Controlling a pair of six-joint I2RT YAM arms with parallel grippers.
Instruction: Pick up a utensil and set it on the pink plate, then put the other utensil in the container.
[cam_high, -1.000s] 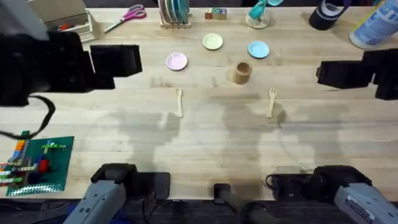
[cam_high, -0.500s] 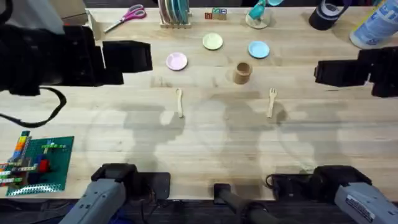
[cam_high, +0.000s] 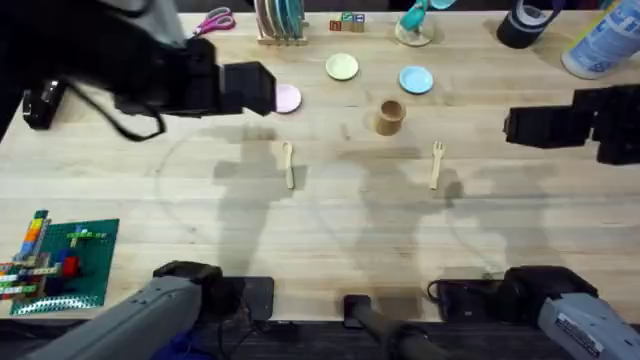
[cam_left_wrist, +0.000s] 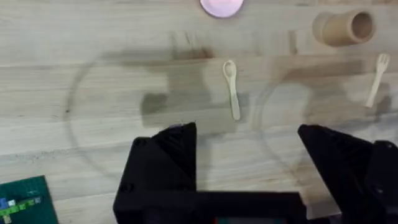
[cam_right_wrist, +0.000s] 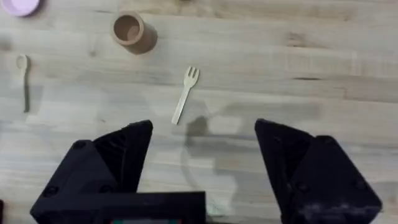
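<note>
Pale wood runs across the whole bench (cam_high: 330, 230), and on it the small wooden spoon (cam_high: 288, 164) lies left of centre in the overhead view, bowl toward the far edge. The wooden fork (cam_high: 437, 163) lies right of centre, tines pointing the same way. Between them and a little farther back stands the tan cup (cam_high: 389, 116), upright. The pink plate (cam_high: 289, 98) sits up and left of the cup, partly covered by the dark bulk of the left arm.

The left claw (cam_left_wrist: 245, 162) hangs above the bench with its black fingers spread wide and nothing between them; in its wrist view the spoon sits just beyond the gap, closer to one finger, well apart from both. The right claw (cam_right_wrist: 202, 155) is likewise spread and empty, and in its wrist view the fork lies just past the gap, slightly tilted, touching neither finger. In the overhead view the right arm sits at the right edge, well away from the fork.
</note>
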